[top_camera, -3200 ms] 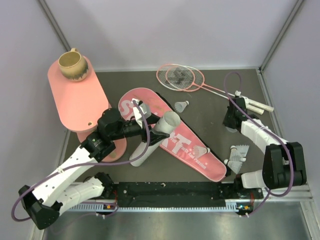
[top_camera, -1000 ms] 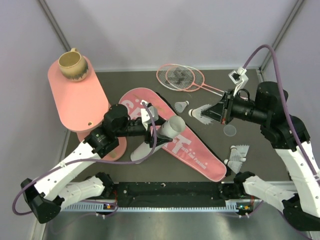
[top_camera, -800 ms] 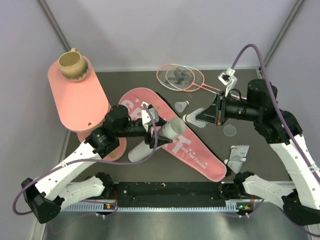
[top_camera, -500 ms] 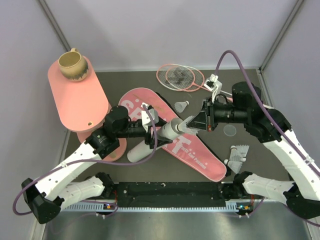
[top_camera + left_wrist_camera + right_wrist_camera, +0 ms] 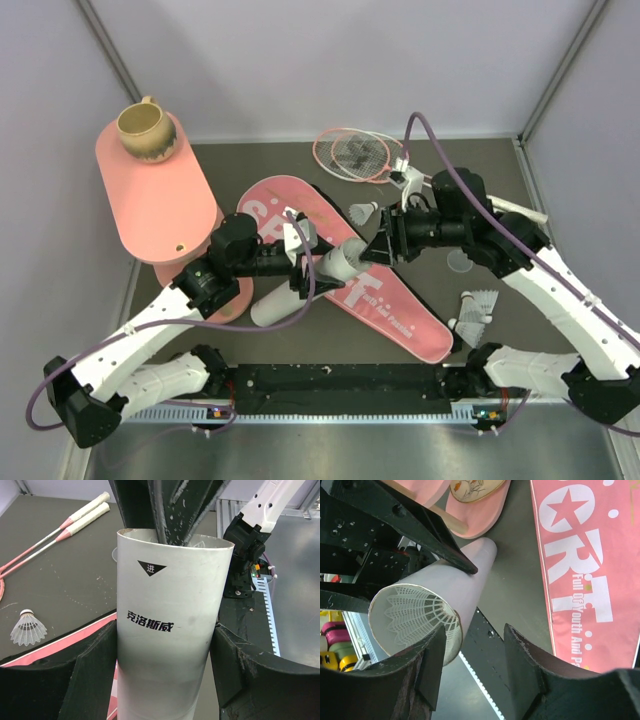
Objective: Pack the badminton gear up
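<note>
Left pincer (image 5: 302,272) is clamped round the long white tube (image 5: 170,580), one jaw on each side a bit below the mouth. The tube is plain white with a small black triangle and a line of black lettering near the rim. It's tilted up off the tabletop (image 5: 260,165) at the left edge of the pink "SPORT" bag (image 5: 385,300), open end facing right. Right pincer (image 5: 378,246) sits right at that mouth with jaws apart, and a white feather shuttlecock (image 5: 412,615) is just inside the tube.
</note>
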Available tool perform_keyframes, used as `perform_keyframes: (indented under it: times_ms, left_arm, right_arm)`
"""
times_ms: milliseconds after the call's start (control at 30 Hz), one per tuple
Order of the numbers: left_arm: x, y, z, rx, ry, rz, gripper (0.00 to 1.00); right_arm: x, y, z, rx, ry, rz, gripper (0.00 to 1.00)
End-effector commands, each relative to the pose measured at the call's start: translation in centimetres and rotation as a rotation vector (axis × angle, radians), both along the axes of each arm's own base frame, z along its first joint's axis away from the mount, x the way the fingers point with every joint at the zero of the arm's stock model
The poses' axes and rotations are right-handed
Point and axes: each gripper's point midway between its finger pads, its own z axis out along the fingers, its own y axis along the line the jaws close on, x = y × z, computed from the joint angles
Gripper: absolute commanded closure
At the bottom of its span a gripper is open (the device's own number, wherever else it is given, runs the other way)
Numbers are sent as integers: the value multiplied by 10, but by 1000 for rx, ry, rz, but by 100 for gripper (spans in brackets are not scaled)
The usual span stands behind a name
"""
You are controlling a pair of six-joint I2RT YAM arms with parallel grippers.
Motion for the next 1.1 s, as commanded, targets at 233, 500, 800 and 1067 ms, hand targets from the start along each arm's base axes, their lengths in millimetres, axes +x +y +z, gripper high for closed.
perform_keyframes:
  times_ms: [233,500,800,1067]
  left_arm:
    - [-4,-1,18,-66,-43,-15,91]
    - [8,2,19,-65,-58,56,91]
    - [17,10,23,-107,-50,157,91]
    - [14,22,43,-168,-120,196,91]
  right_arm:
    - [11,22,-1,-9,-85,-32,48]
    - [34,-53,63,71,-376,-396,15]
    - [82,-104,27,16,-367,-732,11]
    - [160,-88,-90,-206,-310,-614,13]
